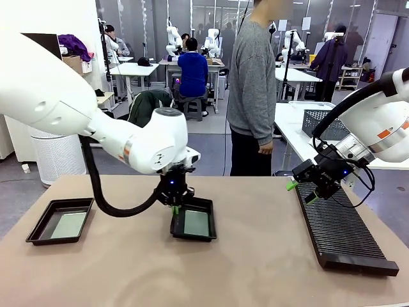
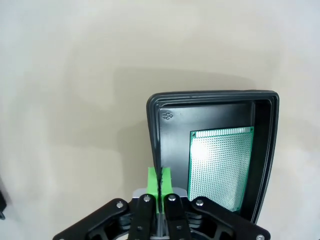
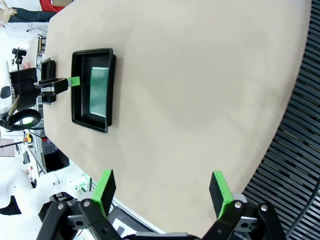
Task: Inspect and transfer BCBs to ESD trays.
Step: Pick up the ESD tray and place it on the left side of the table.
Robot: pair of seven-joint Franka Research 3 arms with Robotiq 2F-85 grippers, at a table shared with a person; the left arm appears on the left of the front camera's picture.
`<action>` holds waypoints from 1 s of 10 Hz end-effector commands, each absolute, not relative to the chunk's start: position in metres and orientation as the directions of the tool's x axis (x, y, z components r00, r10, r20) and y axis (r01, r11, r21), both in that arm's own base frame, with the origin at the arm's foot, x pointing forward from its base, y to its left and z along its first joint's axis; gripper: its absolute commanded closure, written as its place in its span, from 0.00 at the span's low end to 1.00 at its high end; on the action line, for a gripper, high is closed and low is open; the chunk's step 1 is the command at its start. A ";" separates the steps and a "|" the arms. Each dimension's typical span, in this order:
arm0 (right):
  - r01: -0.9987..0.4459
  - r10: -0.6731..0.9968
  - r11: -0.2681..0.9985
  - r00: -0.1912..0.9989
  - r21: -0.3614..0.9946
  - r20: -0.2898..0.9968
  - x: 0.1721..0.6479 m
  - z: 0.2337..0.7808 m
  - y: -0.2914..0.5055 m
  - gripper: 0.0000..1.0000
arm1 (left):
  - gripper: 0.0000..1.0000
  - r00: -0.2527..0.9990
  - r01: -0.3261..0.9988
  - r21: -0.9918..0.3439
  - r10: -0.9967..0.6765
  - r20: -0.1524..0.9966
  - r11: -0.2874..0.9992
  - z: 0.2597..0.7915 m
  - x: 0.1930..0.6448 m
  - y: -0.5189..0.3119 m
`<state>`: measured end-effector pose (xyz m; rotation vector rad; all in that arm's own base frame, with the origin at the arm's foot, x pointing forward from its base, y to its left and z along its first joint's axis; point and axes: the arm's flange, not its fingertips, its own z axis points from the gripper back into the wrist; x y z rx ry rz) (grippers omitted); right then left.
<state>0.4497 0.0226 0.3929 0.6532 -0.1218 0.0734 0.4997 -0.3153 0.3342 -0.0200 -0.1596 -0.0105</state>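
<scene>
BCB in middle tray: a green speckled board (image 2: 221,167) lies flat on the floor of the black ESD tray (image 1: 193,237) near the middle of the tabletop, toward the far edge.
BCB in left tray: a second board (image 1: 68,224) lies flat in the other ESD tray (image 1: 39,229), near the tabletop's left edge.
Left gripper (image 1: 175,206): green pads pressed together over the middle tray's far left rim; in the left wrist view the pads (image 2: 159,184) meet at the rim's edge, and they pinch it.
Right gripper (image 1: 299,190): fingers spread wide with nothing between them, at the far end of the slotted rack (image 1: 342,233).
Slotted rack: long, black, ribbed, along the tabletop's right edge.
Person (image 1: 252,89): standing beyond the far edge, grey sweater.
</scene>
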 end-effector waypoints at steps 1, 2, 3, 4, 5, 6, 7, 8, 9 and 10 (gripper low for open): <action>-0.094 0.019 0.795 0.991 0.599 0.132 0.450 0.393 0.024 0.00 | 0.97 0.985 0.010 -0.055 0.000 0.174 0.998 0.336 0.487 -0.276; -0.094 0.019 0.795 0.991 0.599 0.132 0.450 0.393 0.024 0.00 | 0.97 0.985 0.005 -0.060 0.006 0.174 0.998 0.337 0.485 -0.257; -0.094 0.019 0.795 0.991 0.599 0.132 0.450 0.393 0.024 0.00 | 0.97 0.985 0.000 -0.058 0.010 0.172 0.998 0.338 0.484 -0.238; -0.094 0.019 0.795 0.991 0.599 0.132 0.450 0.393 0.024 0.00 | 0.97 0.985 -0.008 -0.056 0.018 0.172 0.998 0.339 0.482 -0.214; -0.094 0.019 0.795 0.991 0.599 0.132 0.450 0.393 0.024 0.00 | 0.97 0.985 -0.009 -0.057 0.019 0.170 0.998 0.341 0.481 -0.194; -0.094 0.019 0.795 0.991 0.599 0.132 0.450 0.393 0.024 0.00 | 0.97 0.984 -0.011 -0.063 0.022 0.176 0.998 0.343 0.481 -0.176; -0.094 0.019 0.795 0.991 0.599 0.132 0.450 0.393 0.024 0.00 | 0.97 0.983 -0.012 -0.067 0.024 0.180 0.998 0.345 0.481 -0.158; -0.094 0.019 0.795 0.991 0.599 0.132 0.450 0.393 0.024 0.00 | 0.97 0.984 -0.017 -0.065 0.028 0.178 0.998 0.348 0.483 -0.140; -0.094 0.019 0.795 0.991 0.599 0.132 0.450 0.393 0.024 0.00 | 0.97 0.983 -0.017 -0.069 0.030 0.179 0.997 0.350 0.486 -0.126; -0.094 0.019 0.795 0.991 0.599 0.132 0.450 0.393 0.024 0.00 | 0.97 0.984 -0.021 -0.062 0.032 0.174 0.998 0.351 0.487 -0.115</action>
